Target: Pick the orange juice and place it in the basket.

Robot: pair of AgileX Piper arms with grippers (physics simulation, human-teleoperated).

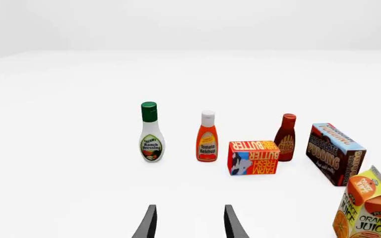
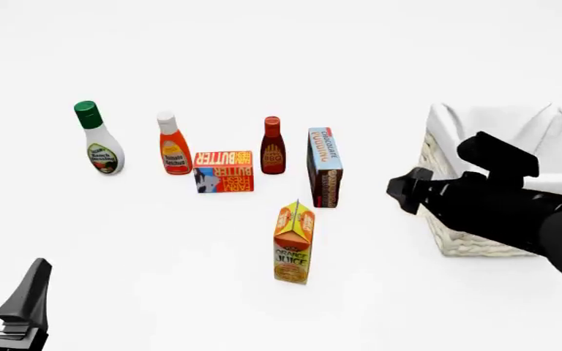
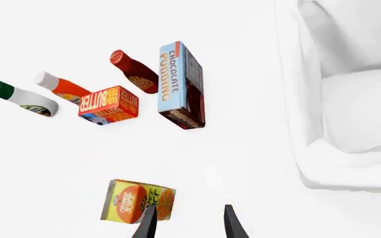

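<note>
Orange juice [image 2: 294, 243]: stands alone, bare table [image 2: 164, 241] open on its left, near and right sides. Behind it, near but apart: chocolate pudding box [image 2: 325, 167], butter box [image 2: 223, 171], dark sauce bottle [image 2: 272, 146], with ketchup [image 2: 173, 144] and ranch dressing [image 2: 96, 138] further left. Right: basket [image 2: 476, 183], its near corner overhung by the right arm [image 2: 496, 201]; open floor between carton and basket.

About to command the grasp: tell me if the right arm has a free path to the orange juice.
Probably yes. The right gripper is open to the right of the orange juice, which stands apart from the pudding box and basket.
</note>
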